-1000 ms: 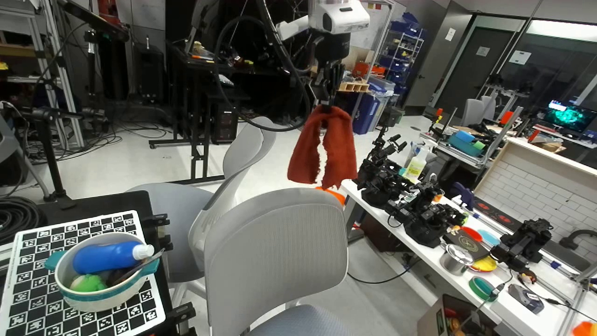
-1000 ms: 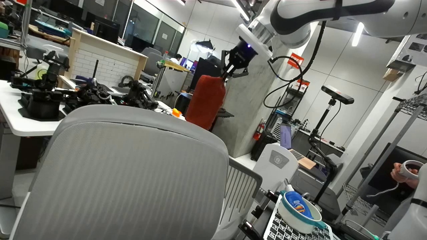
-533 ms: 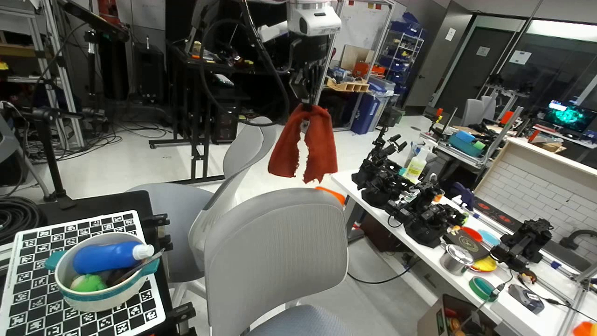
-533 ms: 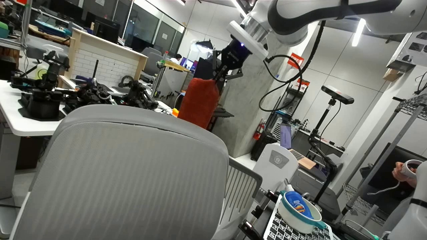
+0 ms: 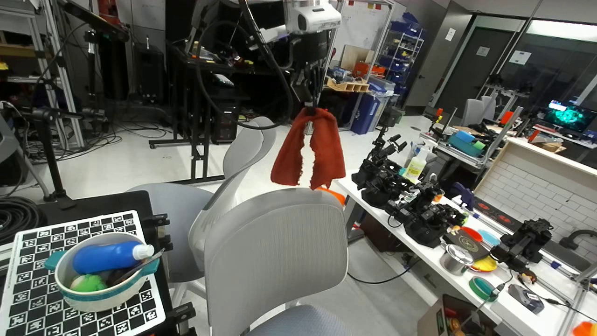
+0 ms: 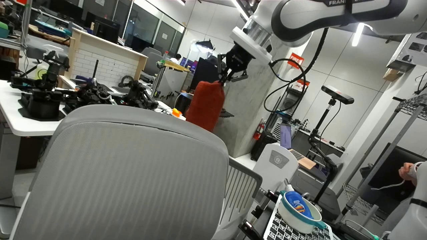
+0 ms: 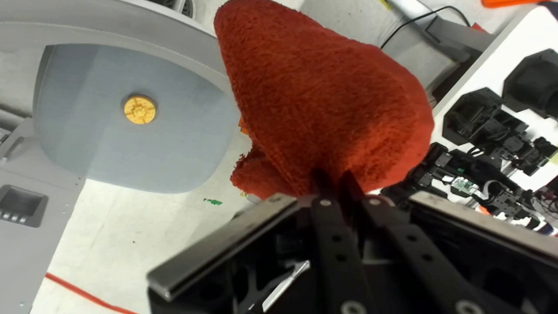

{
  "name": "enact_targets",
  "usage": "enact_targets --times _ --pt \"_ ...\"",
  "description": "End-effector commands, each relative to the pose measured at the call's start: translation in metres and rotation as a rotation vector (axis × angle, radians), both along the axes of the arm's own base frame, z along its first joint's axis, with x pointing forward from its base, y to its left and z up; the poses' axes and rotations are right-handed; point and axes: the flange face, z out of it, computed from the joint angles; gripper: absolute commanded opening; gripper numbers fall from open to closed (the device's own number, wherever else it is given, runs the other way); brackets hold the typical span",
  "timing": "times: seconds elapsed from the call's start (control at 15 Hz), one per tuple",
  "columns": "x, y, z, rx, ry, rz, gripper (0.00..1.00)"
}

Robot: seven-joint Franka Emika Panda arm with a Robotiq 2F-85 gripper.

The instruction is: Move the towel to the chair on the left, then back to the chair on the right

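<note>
The rust-red towel hangs folded over from my gripper, its two ends drooping apart. It shows also in an exterior view and in the wrist view. My gripper is shut on the towel's fold; the fingertips press into the cloth. The near grey chair has its backrest just under the towel's ends; whether they touch I cannot tell. Its backrest hides the towel's lower end in an exterior view. A second grey chair stands to the left of it.
A white table with black robot arms stands beside the chairs. A pot with a blue bottle sits on a patterned board. In the wrist view a yellow disc lies on a chair seat.
My gripper and the towel swung sideways toward the second chair, then partly back and lower. The towel's ends are now closer to the near chair's backrest top. The grip has not changed.
</note>
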Motion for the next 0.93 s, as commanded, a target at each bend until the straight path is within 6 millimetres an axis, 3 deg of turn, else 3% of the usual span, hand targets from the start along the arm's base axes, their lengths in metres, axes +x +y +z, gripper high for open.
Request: enact_targets --times 0.0,0.33,0.6,0.87 --pt "-0.030 -0.008 -0.001 -0.073 -0.011 -0.012 0.02" --pt "-0.061 -0.002 -0.023 -0.131 0.010 0.002 0.02" --pt "-0.071 0.005 -0.015 -0.116 -0.021 0.017 0.02" --pt "-0.065 0.000 0.009 -0.097 -0.082 0.022 0.02"
